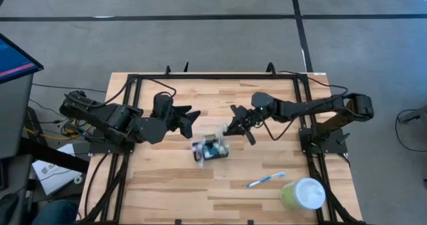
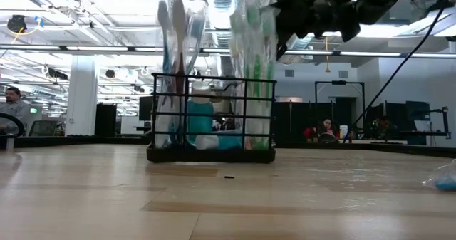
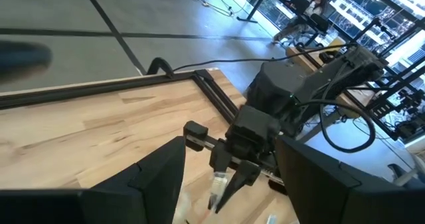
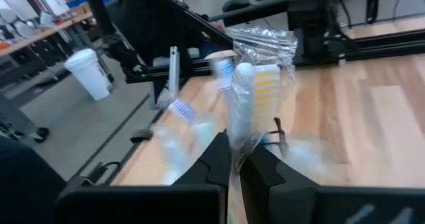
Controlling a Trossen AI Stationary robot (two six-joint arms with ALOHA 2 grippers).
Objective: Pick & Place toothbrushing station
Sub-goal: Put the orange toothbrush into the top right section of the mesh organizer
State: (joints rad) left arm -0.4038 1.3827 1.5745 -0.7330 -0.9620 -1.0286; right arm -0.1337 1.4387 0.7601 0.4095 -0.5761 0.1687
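Above the toothbrushing station point(image 1: 211, 148), your right gripper point(image 4: 234, 159) pinches a wrapped toothbrush point(image 4: 240, 111) (wrapper clearest at the wrist); left gripper point(image 1: 190, 118) waits spread.

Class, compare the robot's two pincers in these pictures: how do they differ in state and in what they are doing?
The left pincer is open and holds nothing; the right pincer is shut on a wrapped toothbrush. The left pincer hangs beside the toothbrushing station; the right pincer reaches over its top. Both are dark, two-fingered, and face each other above the table.
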